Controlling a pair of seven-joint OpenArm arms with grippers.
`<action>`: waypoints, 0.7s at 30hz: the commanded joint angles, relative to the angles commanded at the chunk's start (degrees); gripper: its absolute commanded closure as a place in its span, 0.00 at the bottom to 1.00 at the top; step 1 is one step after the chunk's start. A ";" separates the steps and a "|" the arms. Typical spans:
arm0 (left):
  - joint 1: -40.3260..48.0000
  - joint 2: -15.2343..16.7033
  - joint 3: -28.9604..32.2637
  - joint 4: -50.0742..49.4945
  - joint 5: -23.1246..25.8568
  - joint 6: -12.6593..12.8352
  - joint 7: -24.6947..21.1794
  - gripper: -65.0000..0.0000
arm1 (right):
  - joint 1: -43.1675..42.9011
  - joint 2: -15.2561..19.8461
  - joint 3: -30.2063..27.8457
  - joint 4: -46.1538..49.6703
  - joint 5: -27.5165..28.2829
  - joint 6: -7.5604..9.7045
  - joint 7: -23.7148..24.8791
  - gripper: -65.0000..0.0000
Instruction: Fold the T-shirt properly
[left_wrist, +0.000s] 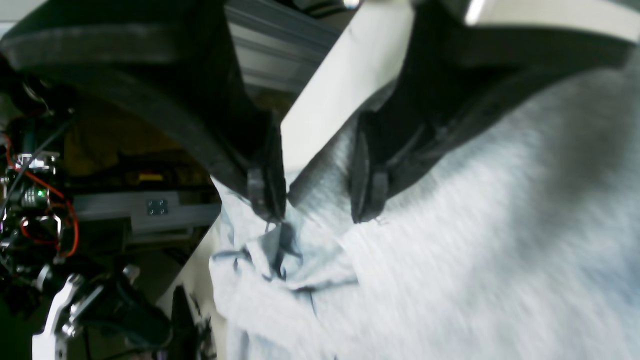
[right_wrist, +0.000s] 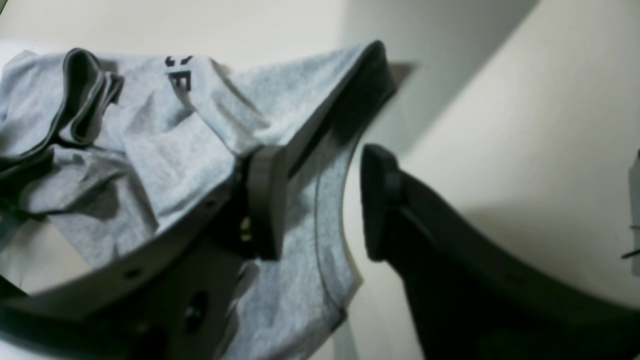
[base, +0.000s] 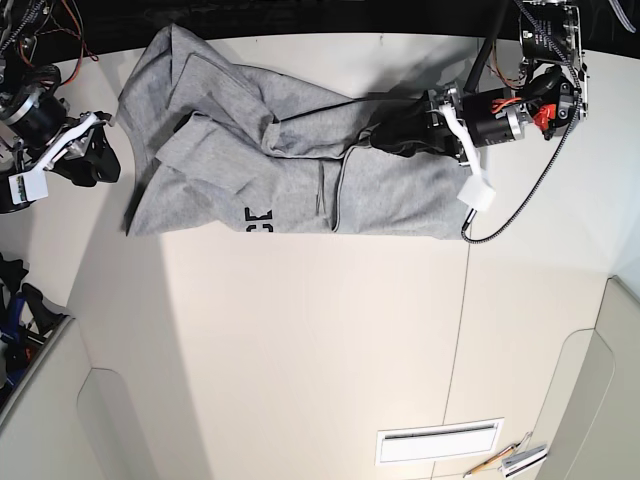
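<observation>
The heather-grey T-shirt lies crumpled across the far part of the white table, with black lettering at its near edge. My left gripper rests on the shirt's right part. In the left wrist view its open fingertips press down on bunched cloth, and the gripper holds nothing. My right gripper is at the shirt's left edge. In the right wrist view it is open, with a stitched hem lying between the fingers and lettering behind.
A white tag on a cable hangs by the left arm. A slotted vent and some pens sit at the near right. Wiring and electronics stand beyond the table's edge.
</observation>
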 joint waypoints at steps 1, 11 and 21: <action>0.61 0.00 1.20 0.00 0.02 0.00 0.00 0.66 | 0.02 -0.02 0.22 0.00 0.22 -0.50 0.04 0.62; 1.64 0.00 5.31 0.09 -5.51 0.00 1.40 0.66 | -0.33 0.85 7.80 -1.29 1.40 -1.42 -1.40 0.38; -1.05 -0.04 3.04 6.49 -7.96 0.00 3.19 0.66 | -2.69 1.79 6.45 2.60 11.96 3.76 -8.26 0.39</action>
